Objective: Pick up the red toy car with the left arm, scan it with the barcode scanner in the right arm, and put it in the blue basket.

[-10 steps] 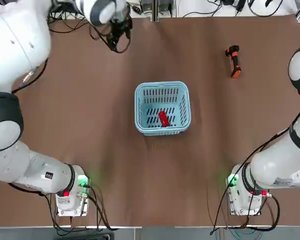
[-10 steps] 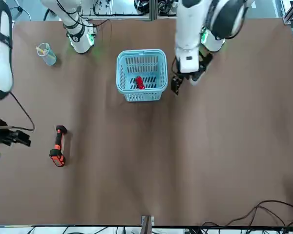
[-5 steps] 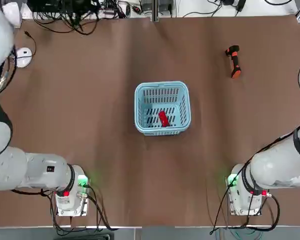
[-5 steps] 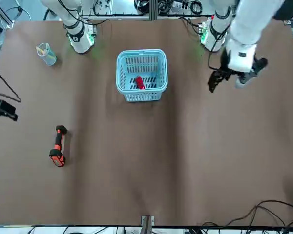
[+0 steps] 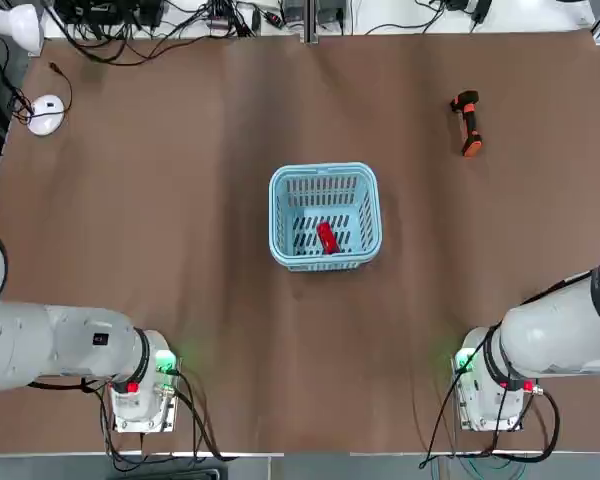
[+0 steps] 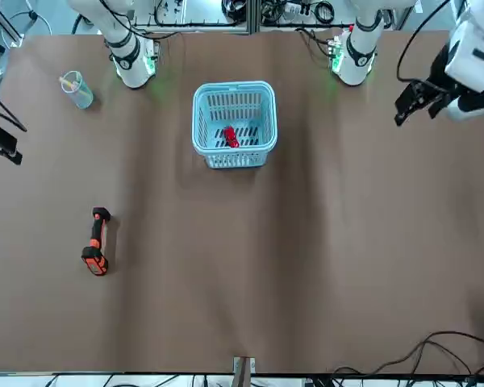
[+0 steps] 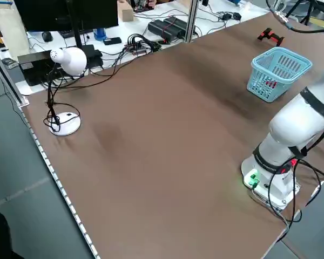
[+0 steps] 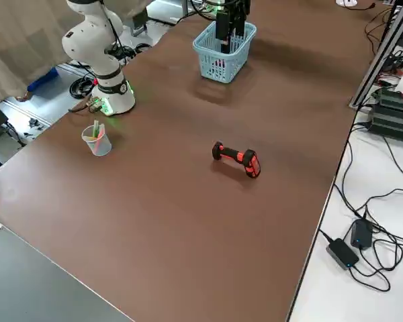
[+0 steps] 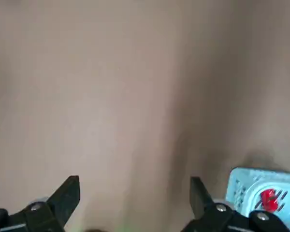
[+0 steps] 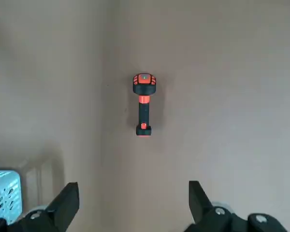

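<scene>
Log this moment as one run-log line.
car: red toy car in blue basket | scanner: on table | left claw: open, empty | right claw: open, empty

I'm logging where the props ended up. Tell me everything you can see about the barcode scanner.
The barcode scanner is a handheld, plastic-looking tool with a black grip and orange head and trim. It lies flat on its side on the brown table, on the robot's right, well apart from the blue basket. Nothing touches it but the table.

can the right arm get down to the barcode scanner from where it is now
Probably yes. The barcode scanner lies alone on bare table, nothing beside or over it, and the right pincer hangs open above it. The blue basket stands well apart.
</scene>
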Robot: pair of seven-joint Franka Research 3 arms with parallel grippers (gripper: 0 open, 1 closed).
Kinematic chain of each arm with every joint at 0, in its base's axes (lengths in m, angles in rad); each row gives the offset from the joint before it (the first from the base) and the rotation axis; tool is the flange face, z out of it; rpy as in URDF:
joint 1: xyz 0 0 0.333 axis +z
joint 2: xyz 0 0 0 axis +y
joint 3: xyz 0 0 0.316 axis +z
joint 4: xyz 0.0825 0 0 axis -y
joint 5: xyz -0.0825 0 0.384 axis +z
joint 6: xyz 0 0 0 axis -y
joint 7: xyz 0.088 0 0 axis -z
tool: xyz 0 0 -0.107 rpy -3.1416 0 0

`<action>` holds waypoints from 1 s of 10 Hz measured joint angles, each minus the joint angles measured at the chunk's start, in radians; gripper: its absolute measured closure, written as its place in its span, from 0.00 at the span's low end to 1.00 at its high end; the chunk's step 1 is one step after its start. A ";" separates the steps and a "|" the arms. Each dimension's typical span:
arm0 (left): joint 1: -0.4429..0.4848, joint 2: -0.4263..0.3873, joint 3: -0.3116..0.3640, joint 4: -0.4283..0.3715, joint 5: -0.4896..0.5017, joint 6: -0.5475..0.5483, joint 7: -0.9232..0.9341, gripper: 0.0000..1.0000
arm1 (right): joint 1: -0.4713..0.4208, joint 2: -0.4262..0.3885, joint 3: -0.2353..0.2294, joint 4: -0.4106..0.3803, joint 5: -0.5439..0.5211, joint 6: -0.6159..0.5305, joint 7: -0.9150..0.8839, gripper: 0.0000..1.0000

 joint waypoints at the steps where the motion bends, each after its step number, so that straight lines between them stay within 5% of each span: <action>1: -0.001 0.000 0.023 0.009 0.000 -0.032 0.080 0.00 | 0.001 -0.004 0.000 0.000 0.027 -0.001 0.031 0.00; 8: -0.006 0.023 0.086 0.036 0.000 -0.075 0.286 0.00 | -0.002 -0.041 -0.010 -0.031 0.053 -0.036 0.021 0.00; 10: -0.006 0.093 0.086 0.113 0.000 -0.073 0.286 0.00 | -0.004 -0.041 -0.012 -0.044 0.047 -0.034 0.021 0.00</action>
